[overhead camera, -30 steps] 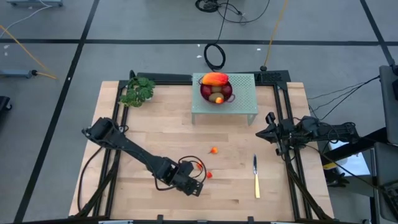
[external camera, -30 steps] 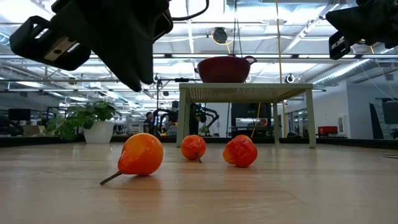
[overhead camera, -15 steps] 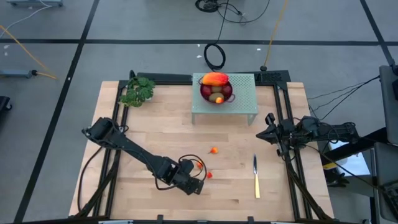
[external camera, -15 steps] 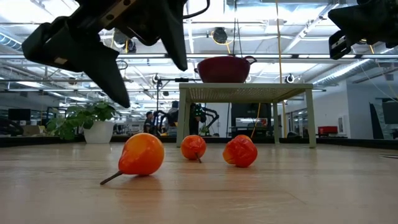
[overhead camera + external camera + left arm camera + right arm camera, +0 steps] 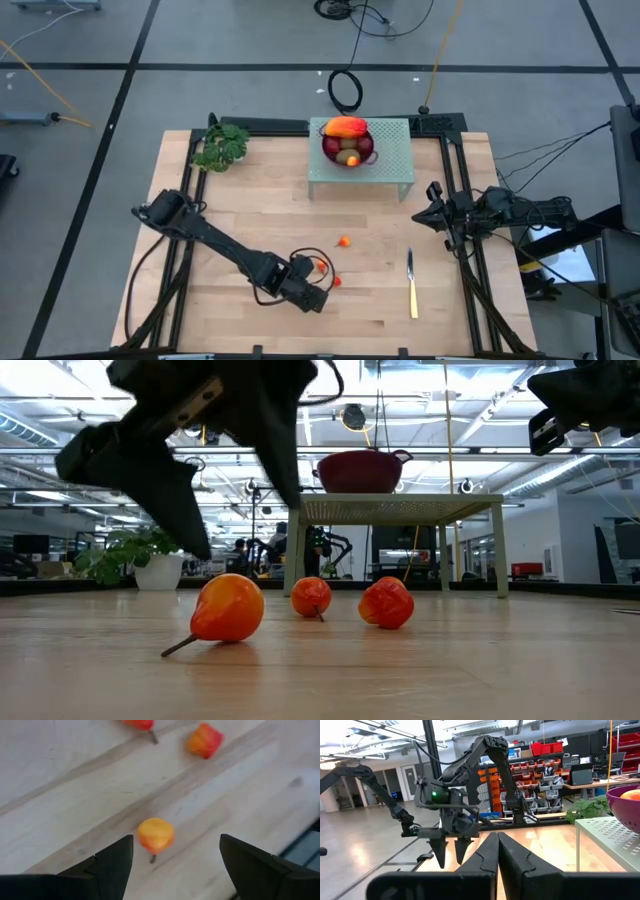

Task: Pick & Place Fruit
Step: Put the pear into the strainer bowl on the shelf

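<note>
Orange-red fruit (image 5: 155, 834) lies below the left tool's (image 5: 172, 865) parted fingers, untouched.

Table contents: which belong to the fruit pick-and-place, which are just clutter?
Job:
- three small orange-red fruits on the table
- red bowl holding fruit, on the small stand
- left tool, open above one fruit

Clutter:
- knife
- leafy bunch

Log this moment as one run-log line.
left end effector: open, above small orange fruit on table | right end effector: shut, waiting at table's right edge | bowl: holds fruit
</note>
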Robot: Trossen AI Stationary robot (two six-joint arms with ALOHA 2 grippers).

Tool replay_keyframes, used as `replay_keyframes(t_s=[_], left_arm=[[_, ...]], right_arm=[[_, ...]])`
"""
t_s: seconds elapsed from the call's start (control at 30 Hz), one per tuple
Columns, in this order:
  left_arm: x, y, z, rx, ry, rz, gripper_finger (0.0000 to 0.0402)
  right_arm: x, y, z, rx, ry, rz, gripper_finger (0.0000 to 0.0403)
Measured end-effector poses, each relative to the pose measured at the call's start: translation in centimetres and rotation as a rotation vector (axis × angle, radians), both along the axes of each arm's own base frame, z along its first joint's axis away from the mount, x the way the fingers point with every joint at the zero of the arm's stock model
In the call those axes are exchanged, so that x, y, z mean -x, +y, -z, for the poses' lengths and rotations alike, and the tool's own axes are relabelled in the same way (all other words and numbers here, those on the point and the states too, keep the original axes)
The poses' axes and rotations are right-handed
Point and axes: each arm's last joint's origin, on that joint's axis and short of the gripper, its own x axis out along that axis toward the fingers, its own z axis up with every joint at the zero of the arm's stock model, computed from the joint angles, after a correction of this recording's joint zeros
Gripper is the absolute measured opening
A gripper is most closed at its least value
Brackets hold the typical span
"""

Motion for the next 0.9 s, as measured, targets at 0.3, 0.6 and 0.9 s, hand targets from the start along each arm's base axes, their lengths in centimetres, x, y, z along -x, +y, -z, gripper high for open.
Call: replay_keyframes(t_s=[0.3,0.6,0.9], left_arm=[[-0.5,0.1,2.3,0.056,0.096,0.049,0.0278],[-0.8,-0.1,4.0,0.054,0.133,0.062,0.0275],[-1.1,0.3,4.2,0.059,0.14,0.044,0.0275]], right_arm=[[0.0,0.0,0.0,-0.001,-0.001,0.003,0.0],[0.0,0.0,0.0,-0.001,0.0,0.004,0.0],[0.0,0.0,0.0,-0.001,0.0,0.004,0.0]])
